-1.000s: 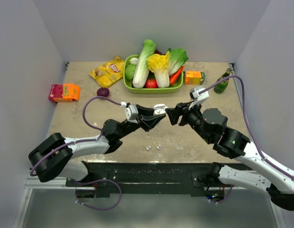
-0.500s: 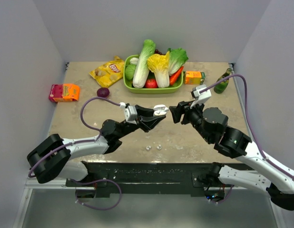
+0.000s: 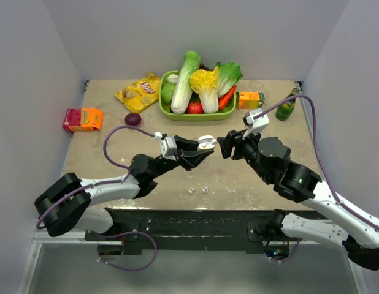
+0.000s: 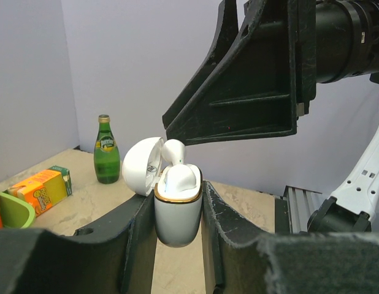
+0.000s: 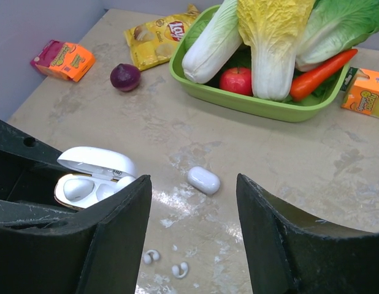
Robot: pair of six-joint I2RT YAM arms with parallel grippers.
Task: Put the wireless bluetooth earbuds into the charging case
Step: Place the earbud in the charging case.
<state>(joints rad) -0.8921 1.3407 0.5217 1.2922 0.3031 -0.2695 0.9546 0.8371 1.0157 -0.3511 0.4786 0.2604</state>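
Left gripper [image 3: 203, 147] clamps the case [image 4: 176, 220]; right gripper [image 3: 224, 146] gapes just beside it. A skewed push could eject the bud [image 4: 172, 150].

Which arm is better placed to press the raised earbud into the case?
Right, probably. The right gripper is open and empty, close beside the open white glossy charging case, where one small white earbud stands high. The left gripper is shut on that case.

The left gripper [image 3: 202, 150] held the white charging case [image 3: 206, 141] above the middle of the table [image 3: 103, 153]; the right gripper [image 3: 224, 146] hung just right of it; two earbuds [image 3: 205, 190] lay nearer, on the table; a green basket [image 3: 177, 114] of vegetables stood far.
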